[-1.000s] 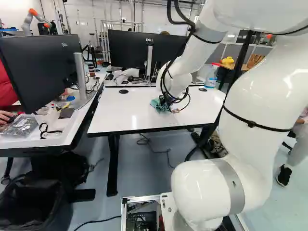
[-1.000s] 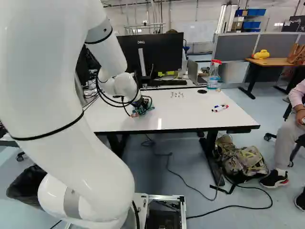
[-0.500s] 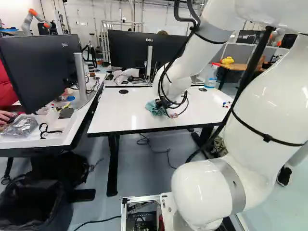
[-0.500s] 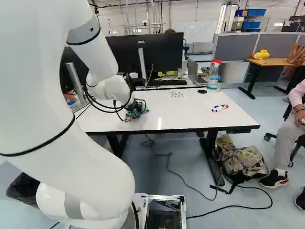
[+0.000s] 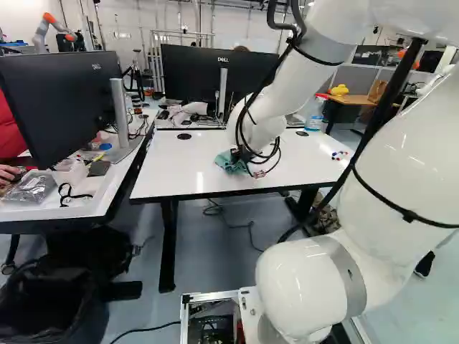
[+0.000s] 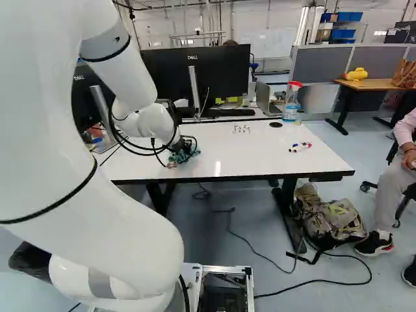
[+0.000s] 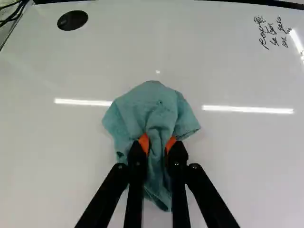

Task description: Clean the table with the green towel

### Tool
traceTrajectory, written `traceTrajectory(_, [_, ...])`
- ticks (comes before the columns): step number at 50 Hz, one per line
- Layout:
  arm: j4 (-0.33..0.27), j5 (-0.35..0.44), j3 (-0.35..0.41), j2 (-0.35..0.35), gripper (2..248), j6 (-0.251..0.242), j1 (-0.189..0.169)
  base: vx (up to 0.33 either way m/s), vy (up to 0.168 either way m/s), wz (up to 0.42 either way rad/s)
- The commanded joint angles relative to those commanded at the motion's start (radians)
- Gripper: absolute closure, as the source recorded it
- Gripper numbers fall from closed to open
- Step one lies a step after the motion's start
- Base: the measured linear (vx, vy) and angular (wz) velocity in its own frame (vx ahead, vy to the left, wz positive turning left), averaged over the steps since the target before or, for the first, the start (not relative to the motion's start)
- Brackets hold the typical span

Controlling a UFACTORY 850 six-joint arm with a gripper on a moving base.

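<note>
Green cloth towel (image 5: 228,165) on white worktop (image 5: 168,165), centre of left base view.
Black, orange-padded fingers (image 7: 178,159), nearly closed, pinch it.

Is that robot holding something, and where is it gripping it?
Yes, the green cloth towel, pinched at a bunched fold near its middle between the jaws' orange pads.

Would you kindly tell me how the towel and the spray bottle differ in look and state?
The towel is plain blue-green, while the spray bottle has a red top. The towel is crumpled on the white table, whereas the bottle stands upright. The gripper is shut on the towel, but the bottle is untouched.
</note>
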Motion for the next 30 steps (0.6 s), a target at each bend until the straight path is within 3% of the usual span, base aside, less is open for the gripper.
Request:
traceTrajectory(9, [0.0, 0.0, 0.004, 0.029, 192, 0.0, 0.028, 0.0, 0.0, 0.0])
traceTrajectory(30, [0.0, 0.0, -0.009, 0.017, 192, 0.0, 0.11, 0.0, 0.0, 0.0])
